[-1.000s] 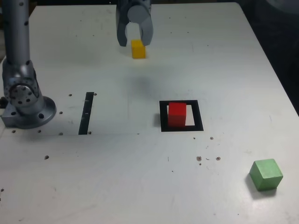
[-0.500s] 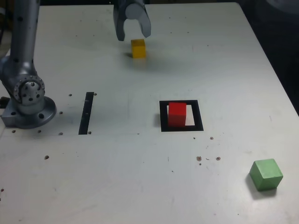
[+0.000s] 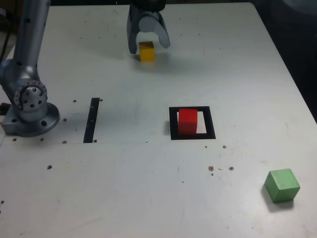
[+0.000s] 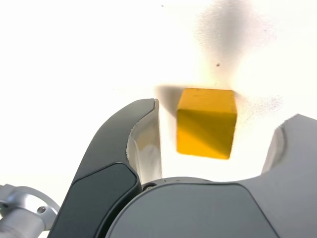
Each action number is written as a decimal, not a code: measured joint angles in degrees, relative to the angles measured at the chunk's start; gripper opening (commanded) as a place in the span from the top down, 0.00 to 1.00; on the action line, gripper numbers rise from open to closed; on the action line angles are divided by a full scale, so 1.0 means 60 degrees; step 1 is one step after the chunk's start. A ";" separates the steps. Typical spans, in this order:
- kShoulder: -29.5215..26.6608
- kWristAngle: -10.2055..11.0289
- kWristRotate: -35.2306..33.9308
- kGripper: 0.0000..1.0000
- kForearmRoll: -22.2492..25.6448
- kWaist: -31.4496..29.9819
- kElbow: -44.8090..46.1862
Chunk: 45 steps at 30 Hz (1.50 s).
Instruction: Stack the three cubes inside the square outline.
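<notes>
The wrist view shows gaps between parted jaws and yellow cube [image 4: 206, 122]

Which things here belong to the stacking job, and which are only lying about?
Job: small red cube inside the black tape square outline; small yellow cube between the open claw; small green cube.
Lying about: narrow black tape strip.

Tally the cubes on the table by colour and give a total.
Red matte cube, inside the black tape square outline: 1
Yellow matte cube, between the open jaws of the gripper: 1
Green matte cube: 1
Total: 3
</notes>
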 measured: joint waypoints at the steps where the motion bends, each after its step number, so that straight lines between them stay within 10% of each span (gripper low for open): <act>1: 0.0054 -0.0007 -0.0015 0.06 -0.0048 0.0012 0.0034; 13: 0.0205 0.0240 -0.0073 0.38 0.0147 -0.0128 -0.0140; 45: 0.0151 -0.0058 -0.0334 0.78 -0.0205 -0.0162 -0.0258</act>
